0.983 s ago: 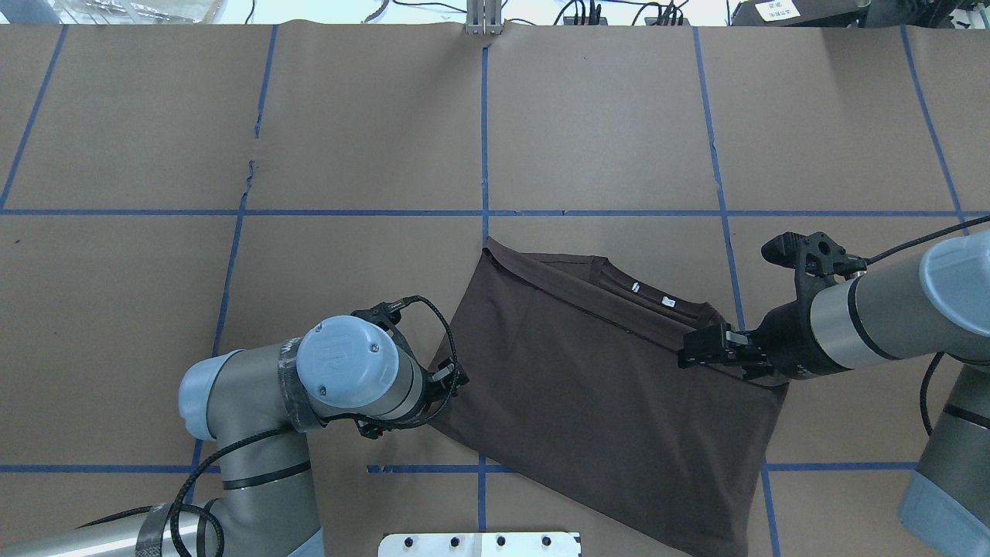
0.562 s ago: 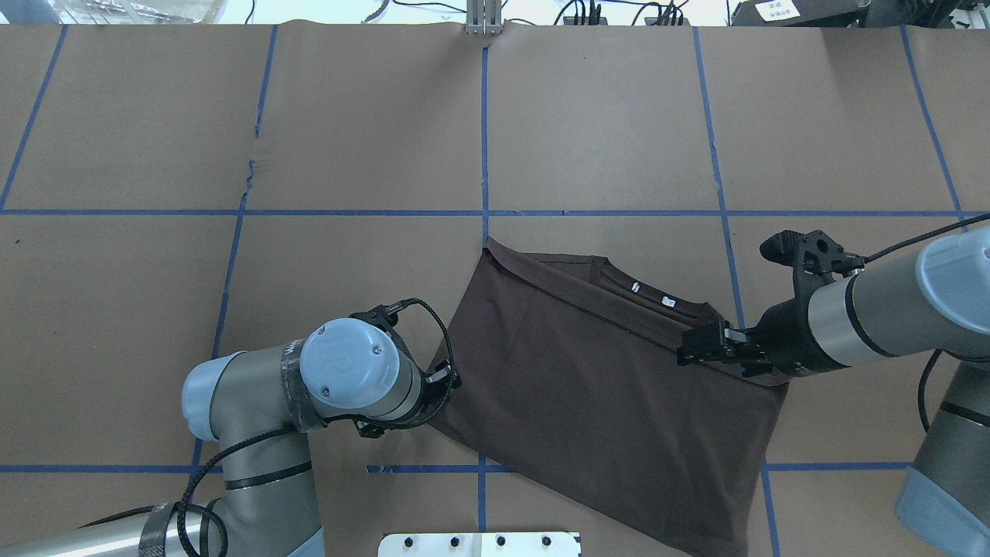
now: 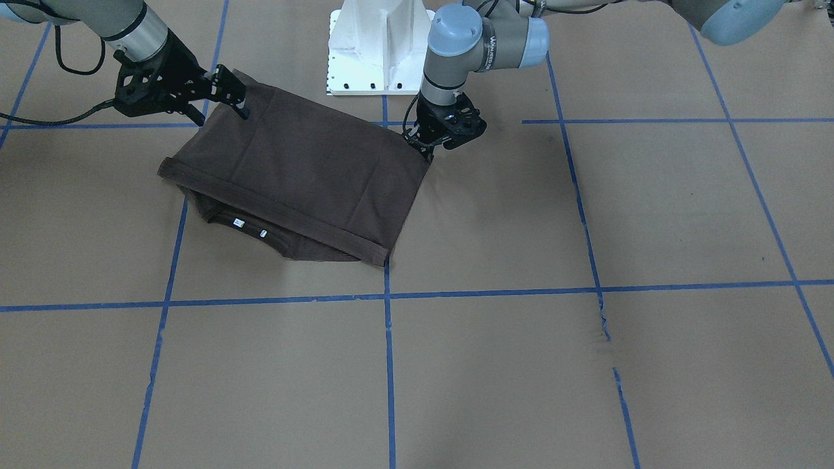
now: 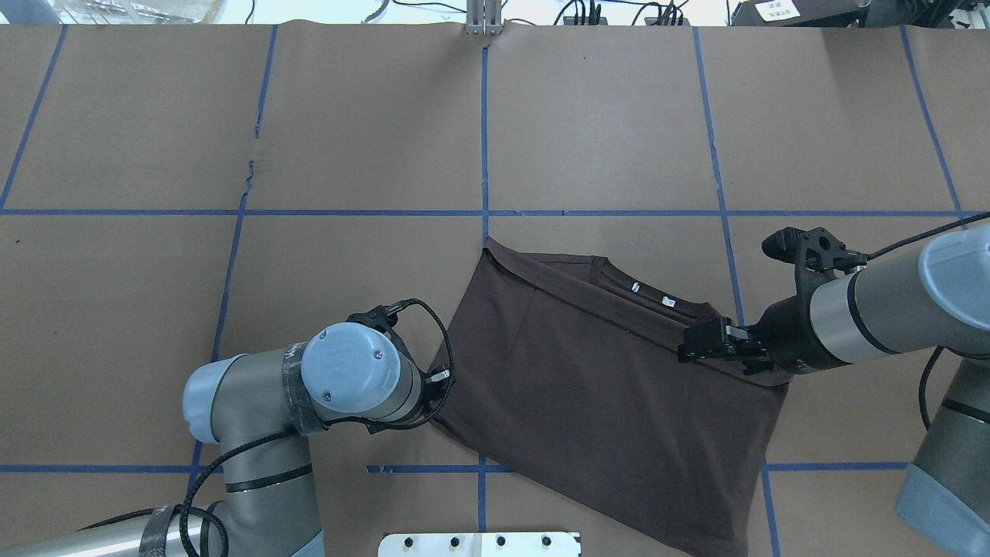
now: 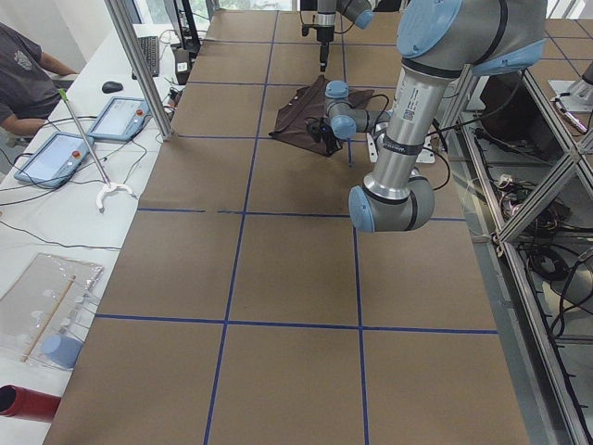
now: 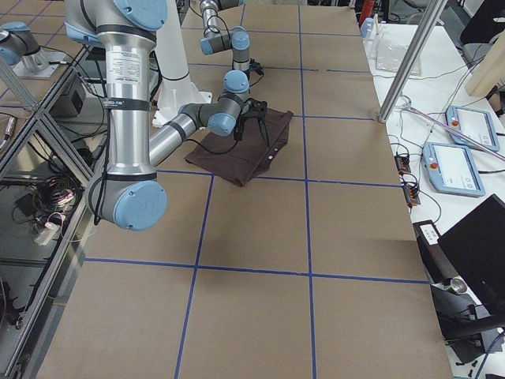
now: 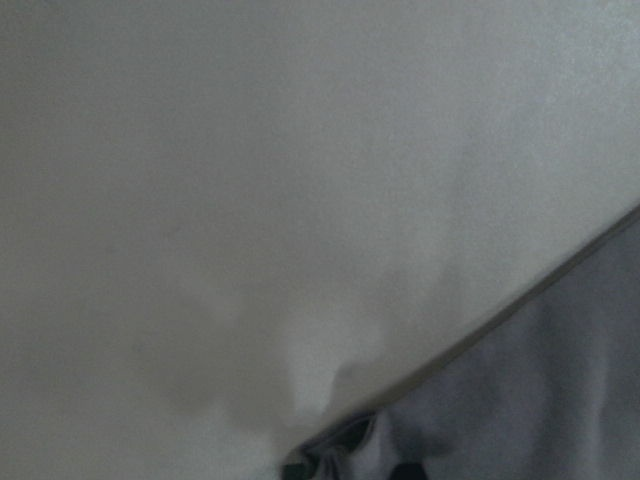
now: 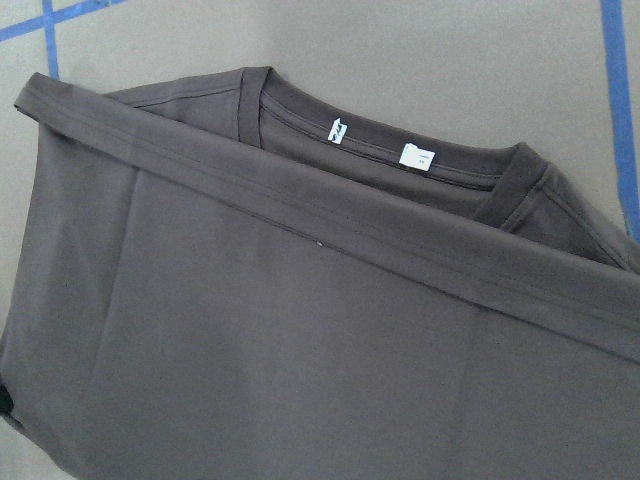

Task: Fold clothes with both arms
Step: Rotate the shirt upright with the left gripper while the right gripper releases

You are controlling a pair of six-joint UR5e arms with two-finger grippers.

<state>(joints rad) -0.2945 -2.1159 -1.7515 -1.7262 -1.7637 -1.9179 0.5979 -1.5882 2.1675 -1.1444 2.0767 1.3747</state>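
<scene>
1. Table (image 4: 348, 116): brown paper marked into large squares by blue tape lines (image 4: 485, 139). You have broad bare paper beyond the shirt's far edge and on the robot's left. One tape line has a small gap in it.

2. Left arm (image 4: 255, 402) and right arm (image 4: 874, 309): grey links with pale blue caps. The front view shows lettering on the left arm's link, too small for you to read.

3. T-shirt (image 4: 603, 387): dark brown, folded, lying askew on the robot's side of the table and right of centre. A hem band crosses just below the collar. In the overhead view its near right corner runs to the picture's bottom edge.

4. Right gripper (image 3: 238, 104): over the shirt's right end by the hem band. Its jaws stand wide open.

5. Left gripper (image 3: 425, 144): at the shirt's left corner, hidden under the wrist from overhead. Its wrist view is a blur, so its grip cannot be told.

6. Neck labels (image 8: 338, 131): two white tags inside the collar. The right wrist view shows a dark Z-like mark on one and unreadable print on the other; overhead they are only specks.
</scene>
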